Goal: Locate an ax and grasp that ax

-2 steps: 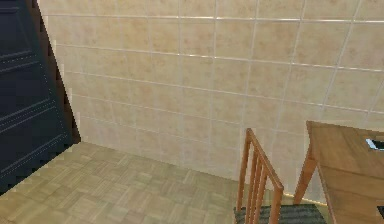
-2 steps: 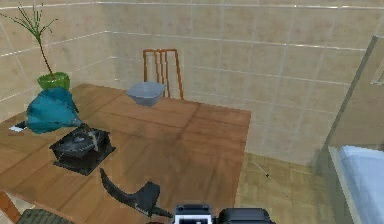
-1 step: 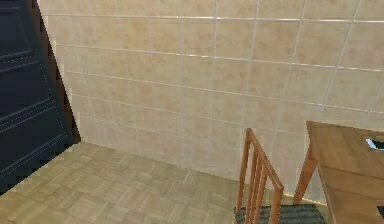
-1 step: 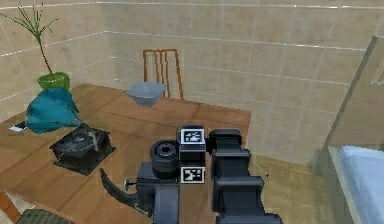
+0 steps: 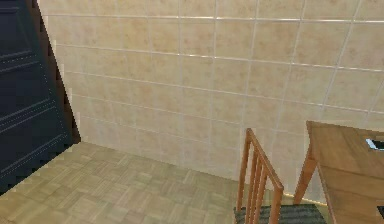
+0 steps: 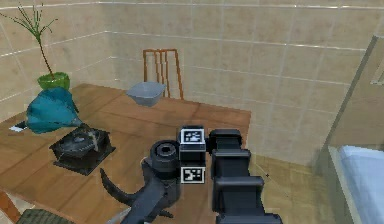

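Observation:
No shape here reads as an ax. In the arm side view my gripper (image 6: 118,192) reaches from the arm (image 6: 235,185) over a wooden table (image 6: 130,125), its thin fingers (image 6: 112,182) pointing left. A dark flat square thing (image 6: 80,148) lies on the table just beyond the fingertips, so I cannot tell whether the gripper holds anything. A teal lumpy thing (image 6: 50,108) and a green-potted plant (image 6: 50,75) stand at the table's left, with a grey-blue bowl (image 6: 146,92) at its far edge. A small pale thing (image 5: 372,143) lies on the table (image 5: 345,165) at the forward view's right.
A wooden chair (image 6: 163,68) stands behind the table against the tiled wall. Another wooden chair (image 5: 258,180) stands at the table's near side in the forward view. A dark door (image 5: 25,90) is at the left, with parquet floor (image 5: 120,185) between. A pale blue-white furnishing (image 6: 362,175) sits at the right.

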Controlling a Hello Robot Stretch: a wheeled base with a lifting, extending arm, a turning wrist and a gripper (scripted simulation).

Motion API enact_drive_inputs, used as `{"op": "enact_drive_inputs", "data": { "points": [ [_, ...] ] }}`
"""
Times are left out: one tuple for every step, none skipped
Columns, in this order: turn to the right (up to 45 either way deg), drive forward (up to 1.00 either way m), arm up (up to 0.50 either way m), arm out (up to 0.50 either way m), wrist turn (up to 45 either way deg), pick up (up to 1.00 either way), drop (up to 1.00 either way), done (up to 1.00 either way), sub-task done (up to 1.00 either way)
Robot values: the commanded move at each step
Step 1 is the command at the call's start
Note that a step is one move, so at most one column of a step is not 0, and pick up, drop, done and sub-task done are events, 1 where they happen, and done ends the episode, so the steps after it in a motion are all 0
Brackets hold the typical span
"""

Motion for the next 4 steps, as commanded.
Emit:
{"op": "enact_drive_inputs", "data": {
  "points": [
    [0.0,0.00,0.00,0.00,45.0,0.00,0.00,0.00,0.00],
    [0.0,0.00,0.00,0.00,45.0,0.00,0.00,0.00,0.00],
    [0.0,0.00,0.00,0.00,33.0,0.00,0.00,0.00,0.00],
    [0.0,0.00,-0.30,0.00,0.0,0.00,0.00,0.00,0.00]
  ]
}}
